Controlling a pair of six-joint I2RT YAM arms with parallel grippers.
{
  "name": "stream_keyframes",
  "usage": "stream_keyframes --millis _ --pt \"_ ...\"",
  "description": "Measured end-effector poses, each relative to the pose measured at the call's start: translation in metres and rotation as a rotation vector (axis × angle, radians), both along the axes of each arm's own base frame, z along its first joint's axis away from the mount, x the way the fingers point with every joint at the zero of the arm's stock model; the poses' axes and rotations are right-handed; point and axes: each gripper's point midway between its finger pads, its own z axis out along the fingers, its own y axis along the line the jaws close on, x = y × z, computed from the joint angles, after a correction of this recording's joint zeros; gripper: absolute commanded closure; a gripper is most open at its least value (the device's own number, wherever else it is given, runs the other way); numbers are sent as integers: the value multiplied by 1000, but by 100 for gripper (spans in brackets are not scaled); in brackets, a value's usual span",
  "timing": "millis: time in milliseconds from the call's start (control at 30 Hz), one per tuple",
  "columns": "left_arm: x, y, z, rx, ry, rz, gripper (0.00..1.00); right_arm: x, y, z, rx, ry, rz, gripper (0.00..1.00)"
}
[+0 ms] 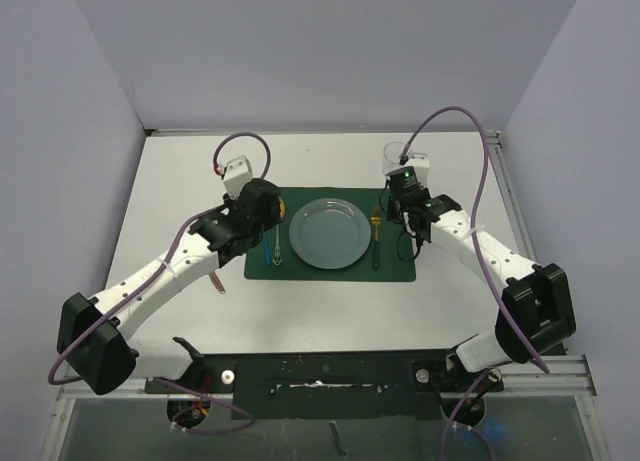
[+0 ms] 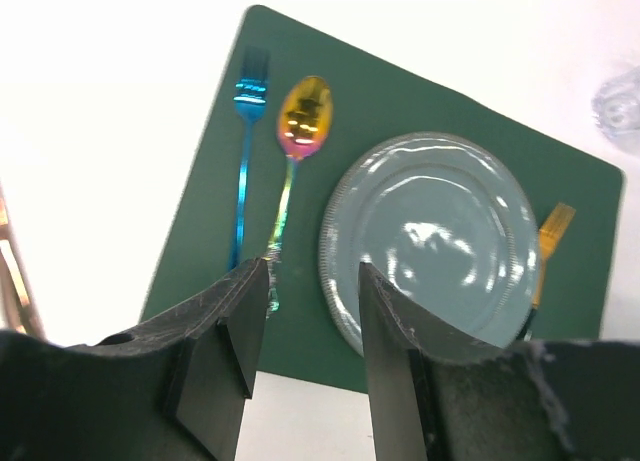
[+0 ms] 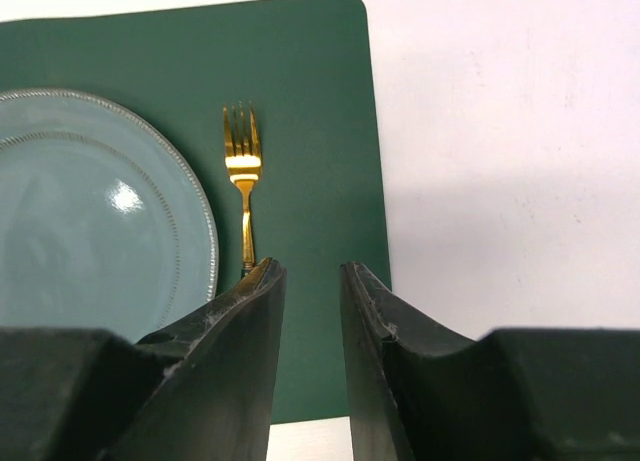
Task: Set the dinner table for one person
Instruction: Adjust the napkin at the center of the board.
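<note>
The dinner table (image 1: 200,181) is a white top with a dark green placemat (image 1: 400,271) in the middle. On the mat lie a grey-blue plate (image 1: 328,233), a gold fork (image 1: 376,231) to its right, and a blue fork (image 2: 243,161) and an iridescent spoon (image 2: 300,131) to its left. My left gripper (image 2: 312,271) hovers over the mat's left part (image 1: 266,219), open and empty. My right gripper (image 3: 307,269) hangs above the mat's right side (image 1: 394,209), just right of the gold fork (image 3: 243,171). Its jaws stand apart with only the mat between them.
A clear glass (image 1: 393,156) stands on the table beyond the mat's far right corner, next to the right wrist. A thin copper-coloured utensil (image 1: 217,281) lies on the table left of the mat, under the left forearm. Grey walls enclose three sides.
</note>
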Motion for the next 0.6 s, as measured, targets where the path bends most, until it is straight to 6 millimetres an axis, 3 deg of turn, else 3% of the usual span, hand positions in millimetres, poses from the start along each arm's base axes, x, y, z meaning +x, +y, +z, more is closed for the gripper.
stream_keyframes --millis 200,333,467,600 --pt "-7 29 -10 134 85 128 61 -3 0 -6 8 17 8 70" --pt "-8 39 -41 249 190 176 61 -4 1 -1 22 5 16 69" --pt "-13 55 -73 341 296 211 60 -9 2 21 59 -50 29 69" --pt "-2 84 -83 304 347 298 60 -23 -1 51 108 -129 52 68"
